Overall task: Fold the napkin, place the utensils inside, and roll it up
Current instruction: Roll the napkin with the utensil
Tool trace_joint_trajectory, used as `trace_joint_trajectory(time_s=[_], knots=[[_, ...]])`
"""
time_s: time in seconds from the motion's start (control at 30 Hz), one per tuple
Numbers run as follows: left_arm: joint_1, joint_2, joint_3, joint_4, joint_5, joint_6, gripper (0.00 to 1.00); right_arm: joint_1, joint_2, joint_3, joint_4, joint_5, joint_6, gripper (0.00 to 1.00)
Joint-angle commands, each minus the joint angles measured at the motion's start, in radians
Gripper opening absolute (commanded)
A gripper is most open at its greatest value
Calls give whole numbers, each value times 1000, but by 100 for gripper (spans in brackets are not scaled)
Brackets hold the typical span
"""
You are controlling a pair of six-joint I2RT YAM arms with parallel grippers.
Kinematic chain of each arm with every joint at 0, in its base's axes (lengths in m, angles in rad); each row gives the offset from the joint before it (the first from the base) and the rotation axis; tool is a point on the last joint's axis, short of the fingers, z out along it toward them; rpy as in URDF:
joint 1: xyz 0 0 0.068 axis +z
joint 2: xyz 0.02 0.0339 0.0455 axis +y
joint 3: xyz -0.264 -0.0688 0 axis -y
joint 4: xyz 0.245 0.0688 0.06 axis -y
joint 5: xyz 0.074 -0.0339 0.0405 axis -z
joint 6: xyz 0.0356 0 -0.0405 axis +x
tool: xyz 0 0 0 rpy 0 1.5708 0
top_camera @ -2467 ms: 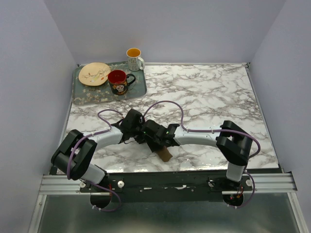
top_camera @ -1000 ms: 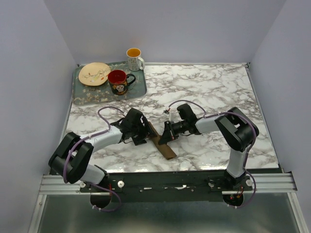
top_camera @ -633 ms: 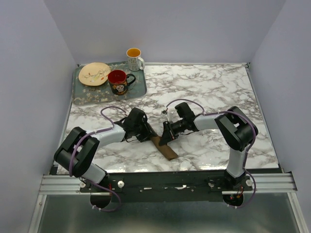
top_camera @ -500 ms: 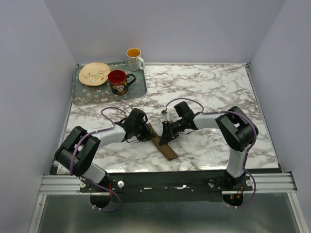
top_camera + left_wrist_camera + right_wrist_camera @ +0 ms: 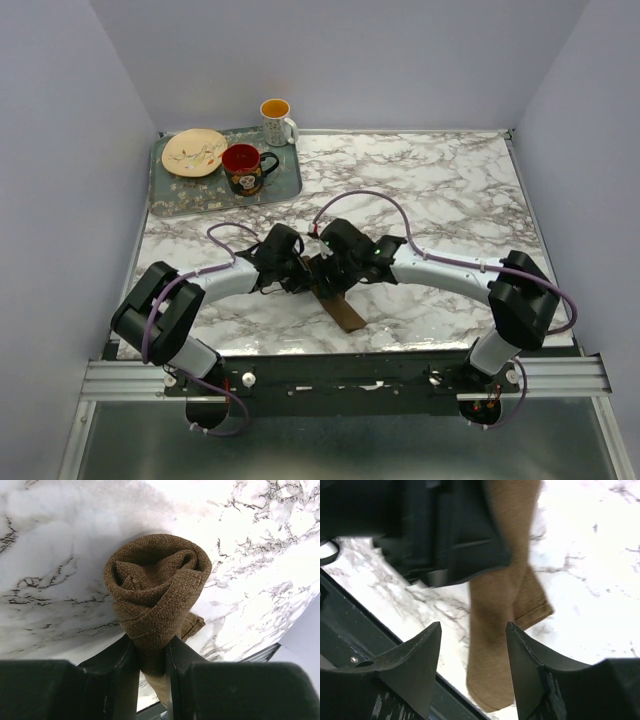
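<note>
Here's the left gripper (image 5: 150,652), jaws clamped on 1 end of the rolled napkin (image 5: 157,587), likely so it can't unwind on the tabletop (image 5: 450,190), front-center. The right gripper (image 5: 473,630) hovers over the loose tail, jaws apart, gripping nothing. The spoon is hidden.

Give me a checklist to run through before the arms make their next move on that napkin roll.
1. Left fingers clamped on the napkin: ok.
2. Right fingers open, one either side of the roll: ok.
3. Coil tight at the gripped end: not ok, gaps show between the folds.
4. No loose flap: not ok, a corner juts out along the side in the right wrist view.
5. Spoon inside: cannot tell, none shows.
6. Whole roll on the table: ok, though its near end lies close to the front edge.
</note>
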Motion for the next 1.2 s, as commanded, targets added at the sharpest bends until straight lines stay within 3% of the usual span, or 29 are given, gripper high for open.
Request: trace_joint_trajectory(time_s=[0.0, 0.1, 0.2, 0.87, 1.17], knots=[[-8, -10, 11, -57, -28, 0, 27, 103, 35, 54, -91, 281, 82, 58], [-8, -11, 12, -57, -28, -2, 27, 130, 67, 74, -85, 306, 102, 50], [-8, -18, 3, -53, -30, -8, 27, 157, 98, 89, -85, 341, 85, 49], [-6, -28, 5, -46, -18, -14, 28, 192, 151, 23, -14, 315, 116, 63], [-6, -30, 2, -34, -2, -23, 28, 195, 171, 3, -14, 435, 133, 57]])
